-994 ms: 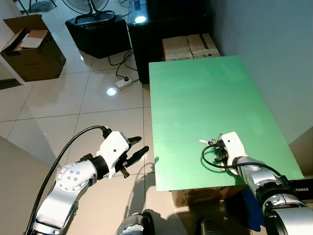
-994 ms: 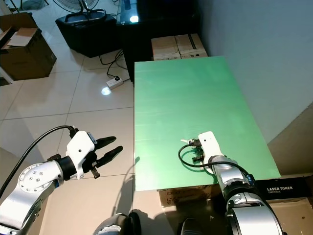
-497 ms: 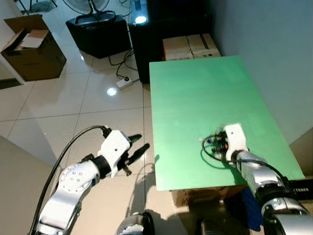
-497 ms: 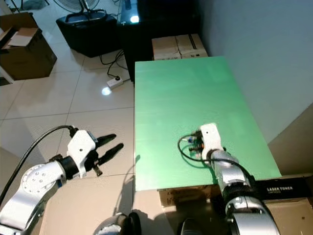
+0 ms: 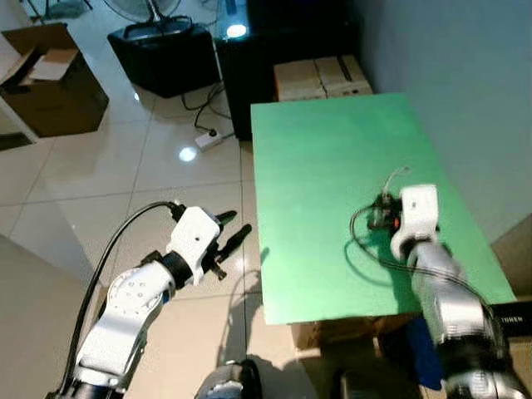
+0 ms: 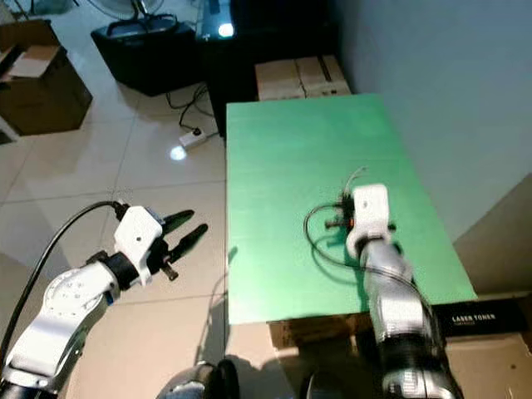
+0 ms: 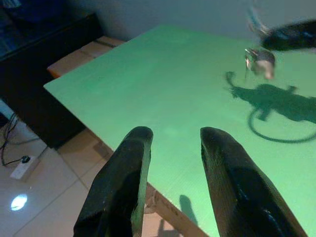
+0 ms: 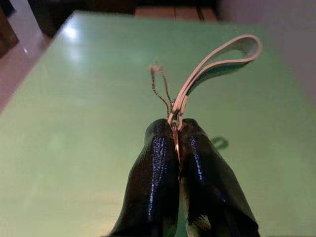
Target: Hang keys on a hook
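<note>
**Keys pinched above the green table**

Right gripper (image 8: 177, 148): fingers pressed together on the ring of the keys (image 8: 174, 116), with a pale strap loop (image 8: 224, 59) standing out past the tips and a thin twisted cord (image 8: 159, 84) trailing beside it. Held over the green table (image 5: 324, 166), clear of the surface, toward its right side and about halfway along. Small dark shadow of the loop on the tabletop just beyond the fingertips. From the head camera, right gripper (image 5: 384, 213) blurred, white wrist block behind it, a black cable (image 5: 359, 237) curling down from it toward the near part of the table.

Left gripper (image 7: 173, 136): fingers spread, nothing between them, pointing at the table's near left edge. From its wrist camera, the keys (image 7: 259, 57) hanging blurred over the far part of the table, their shadow and the cable's shadow below them on the green. From the head camera, left gripper (image 5: 234, 233) hovering over the tiled floor (image 5: 108, 174), just off the table's left edge.

Farther out: cardboard boxes (image 5: 322, 76) against the table's far end, a power strip (image 5: 208, 139) on the tiles, an open carton (image 5: 50, 79) at far left.
</note>
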`<state>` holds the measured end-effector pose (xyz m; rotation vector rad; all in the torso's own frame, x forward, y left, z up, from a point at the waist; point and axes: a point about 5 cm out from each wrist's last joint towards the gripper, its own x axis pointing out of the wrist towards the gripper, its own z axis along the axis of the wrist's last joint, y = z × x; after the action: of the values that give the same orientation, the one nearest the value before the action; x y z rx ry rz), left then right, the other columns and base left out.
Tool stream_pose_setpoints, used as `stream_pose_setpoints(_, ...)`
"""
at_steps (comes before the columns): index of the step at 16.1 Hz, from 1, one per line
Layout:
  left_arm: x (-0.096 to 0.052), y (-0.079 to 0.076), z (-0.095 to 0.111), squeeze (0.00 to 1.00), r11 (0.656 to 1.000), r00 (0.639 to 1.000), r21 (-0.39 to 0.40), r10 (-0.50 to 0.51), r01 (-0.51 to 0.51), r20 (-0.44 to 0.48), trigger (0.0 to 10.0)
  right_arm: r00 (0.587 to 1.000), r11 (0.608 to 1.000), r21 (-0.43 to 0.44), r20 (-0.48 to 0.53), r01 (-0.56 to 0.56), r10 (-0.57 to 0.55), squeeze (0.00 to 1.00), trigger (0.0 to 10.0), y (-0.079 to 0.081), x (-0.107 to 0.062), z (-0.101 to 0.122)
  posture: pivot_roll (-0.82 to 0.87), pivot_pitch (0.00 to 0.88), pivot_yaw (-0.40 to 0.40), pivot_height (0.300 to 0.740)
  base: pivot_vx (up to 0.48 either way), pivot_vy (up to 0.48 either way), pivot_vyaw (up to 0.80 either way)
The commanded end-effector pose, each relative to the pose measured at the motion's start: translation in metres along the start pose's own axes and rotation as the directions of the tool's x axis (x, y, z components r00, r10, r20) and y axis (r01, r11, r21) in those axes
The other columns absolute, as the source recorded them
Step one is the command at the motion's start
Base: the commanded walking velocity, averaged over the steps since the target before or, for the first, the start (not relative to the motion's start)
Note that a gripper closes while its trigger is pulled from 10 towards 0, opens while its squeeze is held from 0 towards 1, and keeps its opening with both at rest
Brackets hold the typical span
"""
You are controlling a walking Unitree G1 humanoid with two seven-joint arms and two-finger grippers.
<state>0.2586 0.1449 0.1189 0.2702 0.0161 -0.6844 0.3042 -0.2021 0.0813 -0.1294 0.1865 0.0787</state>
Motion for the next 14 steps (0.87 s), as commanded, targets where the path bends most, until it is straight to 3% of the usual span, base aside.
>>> stream_pose_setpoints(1, 0.001, 0.004, -0.002, 0.0, 0.999, 0.999, 0.023, 0.034, -0.034, -0.006, 10.0, 1.0, 1.0, -0.017, 0.014, 0.017, -0.016, 0.0, 0.0, 0.0, -0.002, 0.004, -0.07, 0.13, 0.129, 0.74, 0.0, 0.0, 0.0)
stream_pose_setpoints(3, 0.009, 0.013, 0.003, 0.0, 0.996, 0.996, 0.014, 0.084, -0.085, 0.033, 10.0, 0.999, 0.994, -0.103, 0.037, 0.038, -0.034, 0.0, 0.0, 0.003, -0.012, 0.006, -0.09, 0.102, 0.131, 0.74, 0.0, 0.0, 0.0)
stream_pose_setpoints(5, 0.013, 0.016, 0.005, 0.0, 0.994, 0.993, 0.013, 0.106, -0.107, 0.053, 10.0, 0.996, 0.993, -0.095, 0.061, 0.065, -0.059, 0.0, 0.0, 0.007, -0.019, 0.01, -0.11, 0.077, 0.127, 0.74, 0.0, 0.0, 0.0)
stream_pose_setpoints(6, 0.016, 0.018, 0.006, 0.0, 0.992, 0.989, -0.011, 0.129, -0.129, 0.071, 10.0, 0.994, 0.984, -0.162, 0.091, 0.079, -0.065, 0.0, 0.0, 0.009, -0.022, 0.014, -0.12, 0.064, 0.116, 0.74, 0.0, 0.0, 0.0)
stream_pose_setpoints(7, 0.019, 0.019, 0.007, 0.0, 0.988, 0.985, -0.041, 0.15, -0.146, 0.091, 10.0, 0.992, 0.949, -0.306, 0.122, 0.081, -0.045, 0.0, 0.0, 0.011, -0.025, 0.018, -0.13, 0.063, 0.105, 0.74, 0.0, 0.0, 0.0)
stream_pose_setpoints(8, 0.021, 0.02, 0.011, 0.0, 0.981, 0.976, -0.087, 0.183, -0.174, 0.118, 10.0, 0.99, 0.887, -0.455, 0.137, 0.076, -0.015, 0.0, 0.0, 0.012, -0.029, 0.02, -0.14, 0.063, 0.095, 0.74, 0.0, 0.0, 0.0)
stream_pose_setpoints(10, 0.021, 0.019, 0.009, 0.0, 0.977, 0.972, -0.106, 0.199, -0.186, 0.124, 10.0, 0.989, 0.798, -0.6, 0.143, 0.062, 0.031, 0.0, 0.0, 0.014, -0.036, 0.021, -0.14, 0.061, 0.082, 0.74, 0.0, 0.0, 0.0)
stream_pose_setpoints(14, 0.017, 0.016, 0.003, 0.0, 0.976, 0.973, -0.109, 0.202, -0.19, 0.113, 10.0, 0.982, 0.761, -0.64, 0.187, 0.108, 0.018, 0.0, 0.0, 0.017, -0.04, 0.029, -0.15, 0.076, 0.08, 0.74, 0.0, 0.0, 0.0)
